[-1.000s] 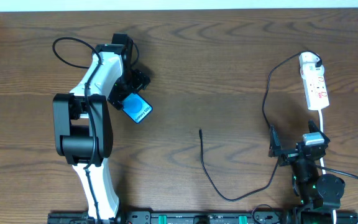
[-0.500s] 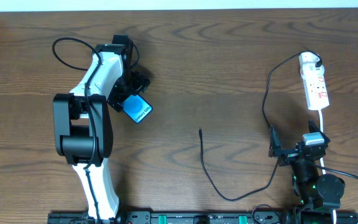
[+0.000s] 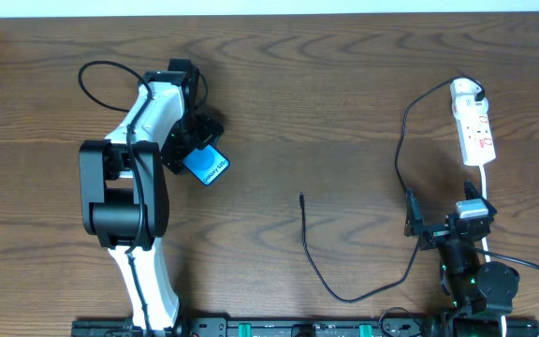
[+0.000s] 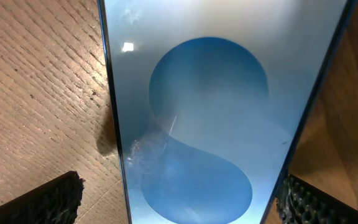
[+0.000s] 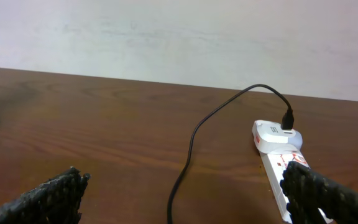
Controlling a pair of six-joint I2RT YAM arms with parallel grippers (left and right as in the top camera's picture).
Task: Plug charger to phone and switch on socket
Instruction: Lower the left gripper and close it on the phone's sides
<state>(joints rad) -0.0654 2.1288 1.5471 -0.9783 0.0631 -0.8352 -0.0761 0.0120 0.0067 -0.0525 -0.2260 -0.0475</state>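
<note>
Glowing black-edged phone (image 4: 204, 124), two joined blue circles on pale screen

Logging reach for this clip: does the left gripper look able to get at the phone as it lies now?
Probably yes. The left gripper is open directly above the phone, its fingers on either side of it. Nothing lies between them, and only bare table flanks the phone.

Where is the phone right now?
Seen from above, the phone lies on the left half of the table, right under the open left gripper, whose fingers sit on either side of it. The charger cable lies farther right.
</note>
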